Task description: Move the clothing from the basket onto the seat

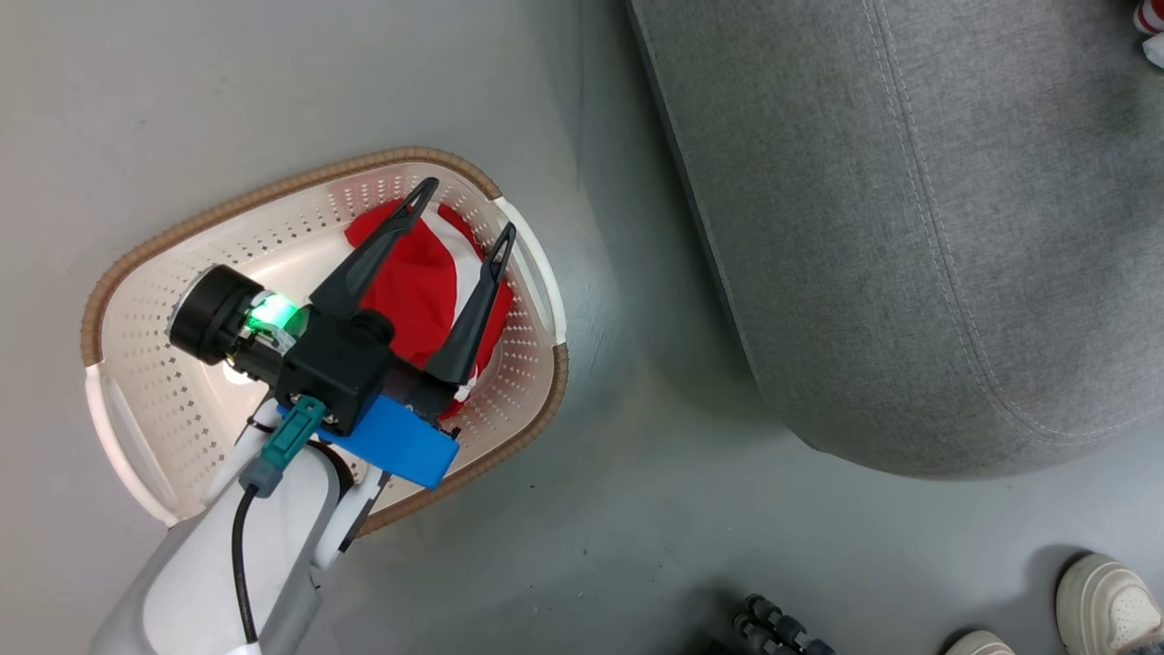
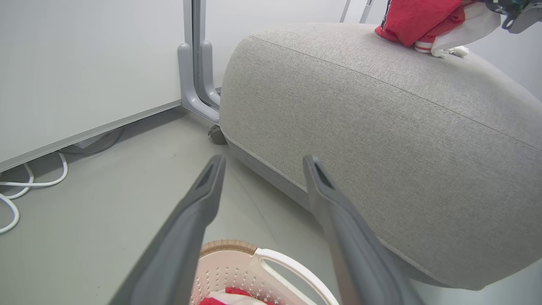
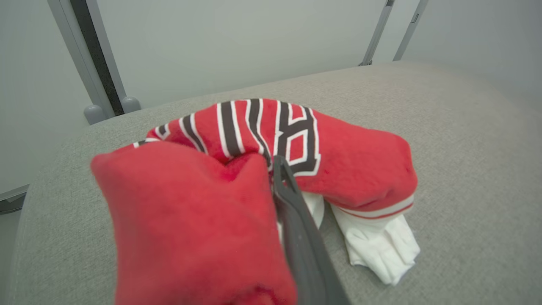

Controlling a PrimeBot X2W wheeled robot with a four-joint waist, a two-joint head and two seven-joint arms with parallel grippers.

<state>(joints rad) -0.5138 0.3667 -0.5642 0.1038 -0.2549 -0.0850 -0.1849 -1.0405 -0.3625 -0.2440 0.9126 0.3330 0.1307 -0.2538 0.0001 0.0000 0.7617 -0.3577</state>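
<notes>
Left gripper hangs over the basket, 2 fingers spread wide, nothing between them, tips above the red shorts. Shorts lie bunched in the end of the basket nearest the seat, white band showing. Basket sits on grey floor, near the seat, not touching. Jersey lies crumpled on top of the seat, lettering up, white trim on the cushion. Right gripper is at the jersey: 1 dark finger shows against a red fold, the other is hidden under fabric, so grip cannot be told.
</notes>
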